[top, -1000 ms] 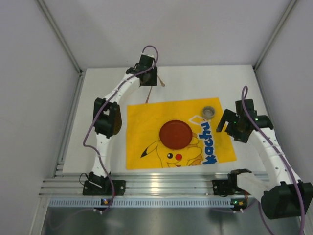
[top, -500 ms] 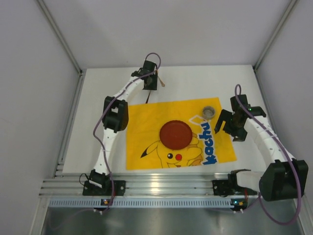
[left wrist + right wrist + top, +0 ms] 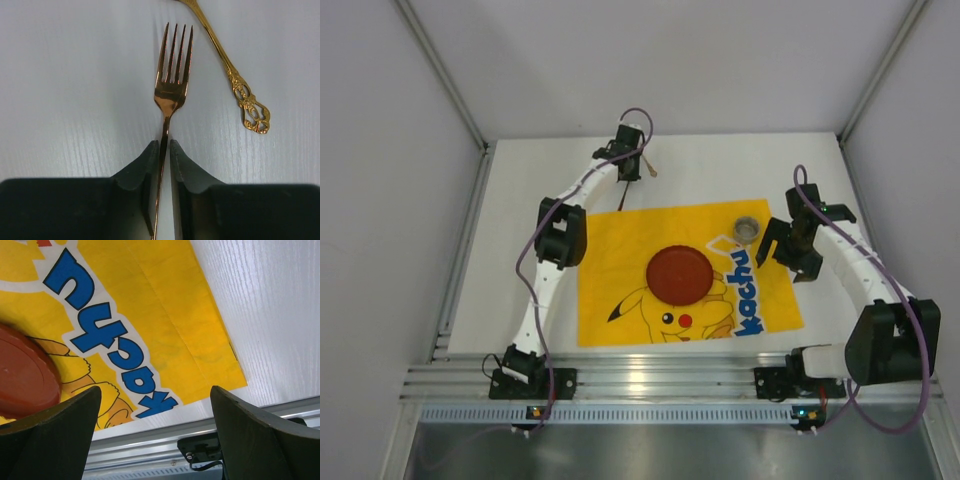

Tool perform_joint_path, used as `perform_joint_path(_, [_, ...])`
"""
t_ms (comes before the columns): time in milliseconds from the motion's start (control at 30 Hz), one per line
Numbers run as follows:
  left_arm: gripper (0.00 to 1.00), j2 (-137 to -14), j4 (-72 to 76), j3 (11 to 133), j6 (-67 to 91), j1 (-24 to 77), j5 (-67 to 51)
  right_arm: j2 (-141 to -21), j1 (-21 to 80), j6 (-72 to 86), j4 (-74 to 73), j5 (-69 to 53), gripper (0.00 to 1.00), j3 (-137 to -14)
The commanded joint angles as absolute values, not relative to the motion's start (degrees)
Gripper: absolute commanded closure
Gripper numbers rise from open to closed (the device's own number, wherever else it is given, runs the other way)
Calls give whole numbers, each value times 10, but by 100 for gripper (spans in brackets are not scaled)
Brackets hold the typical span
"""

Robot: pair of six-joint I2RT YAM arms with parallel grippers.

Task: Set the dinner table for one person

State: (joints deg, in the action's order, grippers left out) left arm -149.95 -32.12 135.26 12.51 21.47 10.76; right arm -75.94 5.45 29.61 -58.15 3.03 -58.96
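The white dinner table [image 3: 740, 165] carries a yellow cartoon mat [image 3: 620, 250] with a red plate [image 3: 679, 273] in its middle and a small glass [image 3: 747, 229] at its far right corner. My left gripper [image 3: 629, 166] is at the far side of the table, beyond the mat. In the left wrist view it [image 3: 164, 143] is shut on the thin handle of a gold fork [image 3: 172, 75], tines pointing away. A second gold utensil with an ornate handle [image 3: 245, 97] lies just right of the fork. My right gripper [image 3: 785, 252] is open and empty above the mat's right edge [image 3: 200, 340].
The aluminium rail [image 3: 660, 380] runs along the near edge and shows in the right wrist view [image 3: 165, 440]. White walls enclose the table on three sides. The plate's rim [image 3: 25, 375] shows left of the right gripper.
My left arm has stretched out and lowered its gripper onto the fork at the back. My right arm has shifted only a little, its gripper staying by the mat's right edge.
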Motion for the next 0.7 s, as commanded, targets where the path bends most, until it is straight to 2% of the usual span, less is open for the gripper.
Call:
perform_joint_path(0, [82, -1540, -332, 1361, 135, 199, 99, -762, 47, 298, -586, 37, 10, -617])
perform_joint_path(100, [100, -1542, -330, 1361, 153, 183, 70, -762, 47, 301, -591, 40, 10, -624])
perform_joint_path(333, [100, -1515, -309, 1375, 178, 155, 40, -755, 47, 304, -595, 44, 10, -630])
perform_joint_path(667, [100, -1379, -279, 1384, 199, 125, 31, -735, 48, 307, -583, 26, 10, -631])
